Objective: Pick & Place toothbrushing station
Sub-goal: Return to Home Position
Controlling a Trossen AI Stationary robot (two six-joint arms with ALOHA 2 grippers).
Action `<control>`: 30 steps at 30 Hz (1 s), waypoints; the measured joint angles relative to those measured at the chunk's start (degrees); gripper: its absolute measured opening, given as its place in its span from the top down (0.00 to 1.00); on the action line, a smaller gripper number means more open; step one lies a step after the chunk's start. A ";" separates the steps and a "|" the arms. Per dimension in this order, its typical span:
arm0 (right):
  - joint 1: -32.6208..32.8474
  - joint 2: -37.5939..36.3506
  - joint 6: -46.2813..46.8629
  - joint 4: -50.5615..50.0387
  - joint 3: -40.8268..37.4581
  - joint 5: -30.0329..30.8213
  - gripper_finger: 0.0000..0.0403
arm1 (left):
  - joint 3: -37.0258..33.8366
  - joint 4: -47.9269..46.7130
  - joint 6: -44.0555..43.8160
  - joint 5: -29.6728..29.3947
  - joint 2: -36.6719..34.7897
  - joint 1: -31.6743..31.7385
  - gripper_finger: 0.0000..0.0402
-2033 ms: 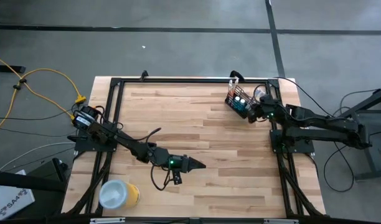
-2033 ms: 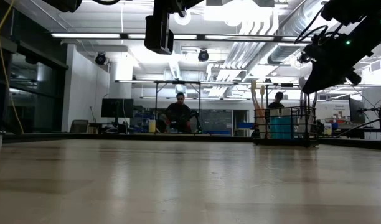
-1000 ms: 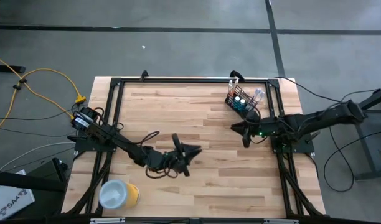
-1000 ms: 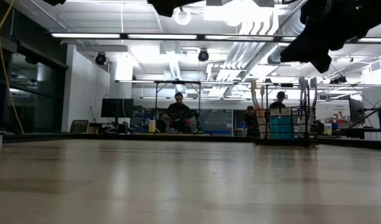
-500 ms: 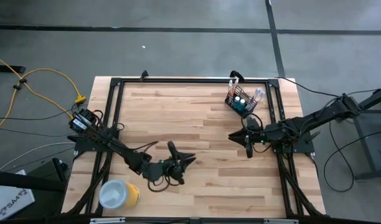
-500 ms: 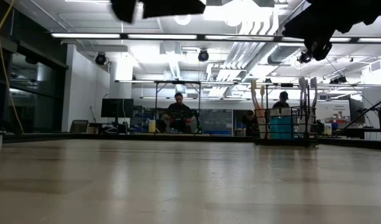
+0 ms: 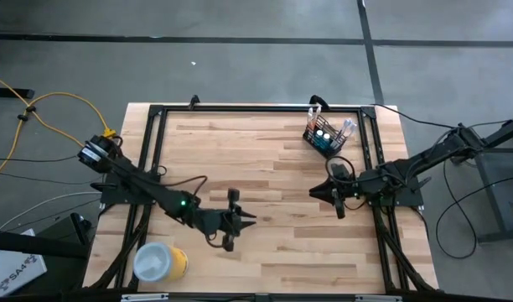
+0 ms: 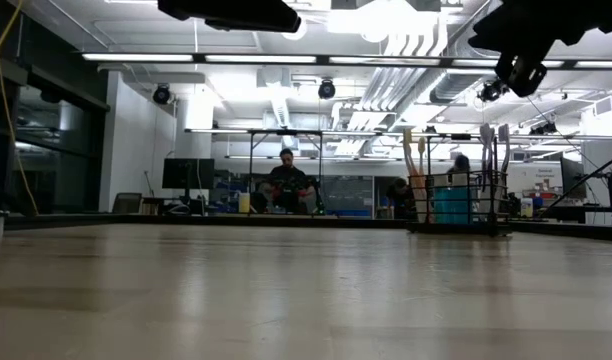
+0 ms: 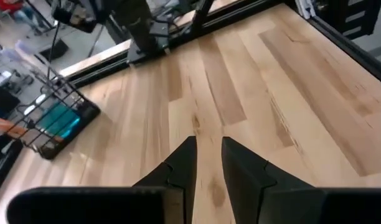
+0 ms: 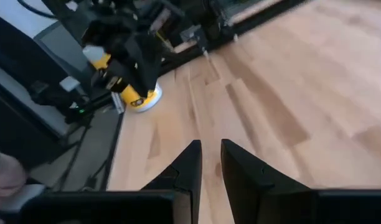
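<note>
1. Black wire mesh marks the task's thing: the mesh organizer [image 7: 323, 139] stands at the far right corner of the worktop [image 7: 265, 159], in the same spot as two seconds ago. Pale toothbrushes [image 7: 347, 127] stick up out of it and the two blue tubes [image 7: 322, 133] sit inside.
2. The right end effector [image 7: 315, 195] was right at the organizer two seconds ago. It has since pulled clear and now hangs over the right side of the worktop, well apart from the organizer, with its arm folded back toward its base. In its wrist view the fingers stand close together with only a slim gap, and nothing is held between them.
3. The left end effector [image 7: 246, 218] has drawn back a little toward its own side and sits over the near middle of the worktop. It too is narrow and empty.
4. From table height, both arms show only along the top edge, lifted off the surface, and the organizer stands upright on its own.
5. The yellow cylinder with a white top [image 7: 160, 262] lies at the near left corner, unmoved.
6. No loose toothbrush or tube is visible on the boards, so the loading looks finished. Judging by the folded arms, all that remains is for both to settle into their rest pose.
</note>
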 joint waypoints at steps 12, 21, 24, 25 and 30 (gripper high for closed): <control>1.22 -6.68 -9.96 4.15 0.00 -1.31 0.87 | -6.99 0.10 -3.01 0.63 -7.78 3.45 0.83; 1.31 -16.80 -15.03 2.78 -1.64 -4.79 0.87 | -18.49 13.24 -5.97 6.81 -12.56 6.61 0.83; 1.29 -21.19 -15.31 3.42 -5.11 -5.60 0.87 | -20.12 16.25 -6.26 9.11 -12.66 7.22 0.83; 1.29 -22.98 -15.25 3.75 -6.50 -5.56 0.87 | -20.32 16.74 -6.43 9.42 -12.66 7.36 0.83; 1.29 -32.05 -15.11 5.66 -12.41 -5.22 0.87 | -20.37 17.29 -6.43 9.99 -12.66 7.40 0.83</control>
